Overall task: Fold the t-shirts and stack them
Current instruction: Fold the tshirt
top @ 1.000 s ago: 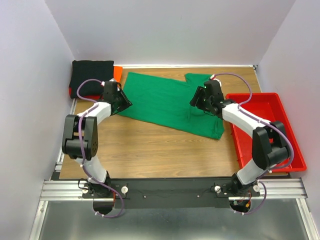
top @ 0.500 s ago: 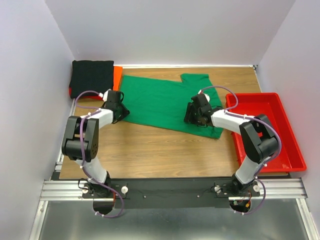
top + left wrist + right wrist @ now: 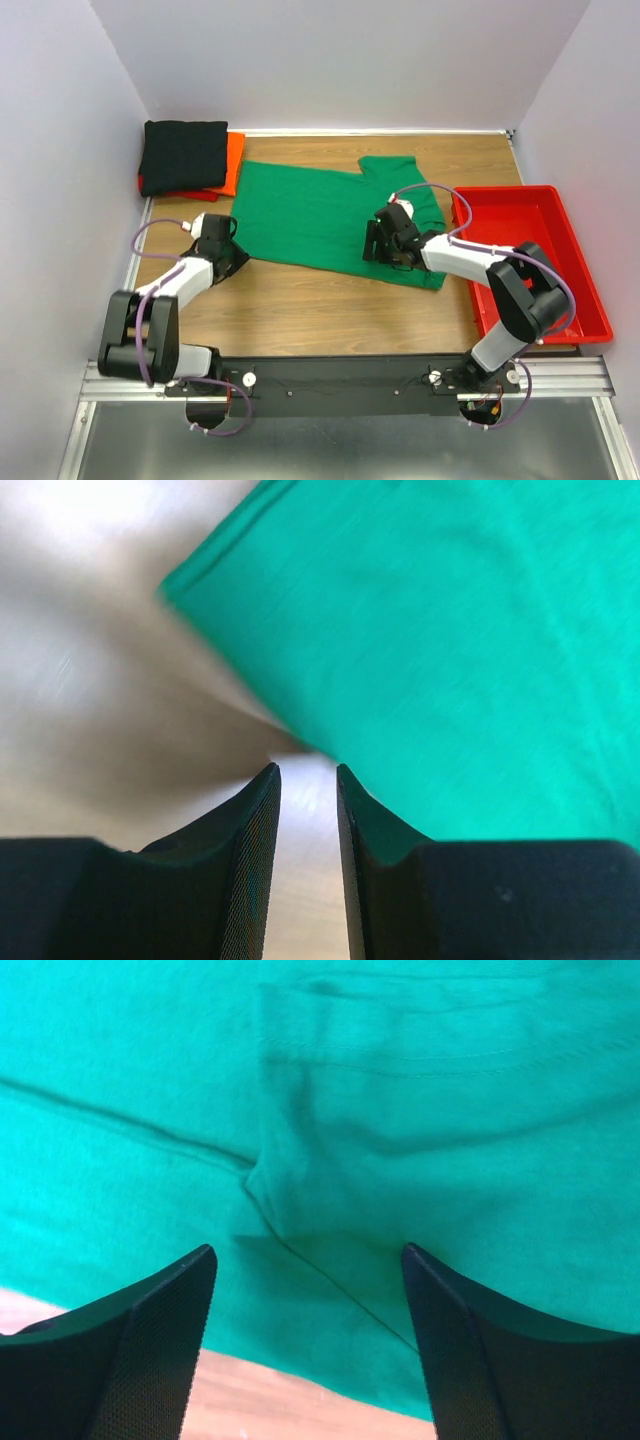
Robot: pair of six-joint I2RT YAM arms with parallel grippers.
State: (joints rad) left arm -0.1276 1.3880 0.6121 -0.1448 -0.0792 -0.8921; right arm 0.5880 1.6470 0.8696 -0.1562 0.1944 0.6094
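Note:
The bright green t-shirt (image 3: 310, 210) lies spread flat on the wooden table, with a folded seam near its right end. My left gripper (image 3: 232, 258) sits low at the shirt's near-left corner. In the left wrist view its jaws (image 3: 305, 770) stand a narrow gap apart with only bare table between them, and the green cloth (image 3: 450, 630) lies just beyond the tips. My right gripper (image 3: 370, 243) hovers over the shirt's right part, wide open and empty (image 3: 308, 1250), with green cloth (image 3: 400, 1110) beneath it. The black t-shirt (image 3: 183, 155) lies folded on the orange-red one (image 3: 230, 160) at the back left.
A rigid red plastic tray (image 3: 545, 205) stands along the table's right side, close to the right arm. White walls close in the left, back and right. Bare wood (image 3: 320, 310) shows between the shirt and the arm bases.
Both grippers have drawn back toward the near edge, and the green shirt has shifted nearer and flatter. The left gripper has moved off the shirt's left edge to its near-left corner.

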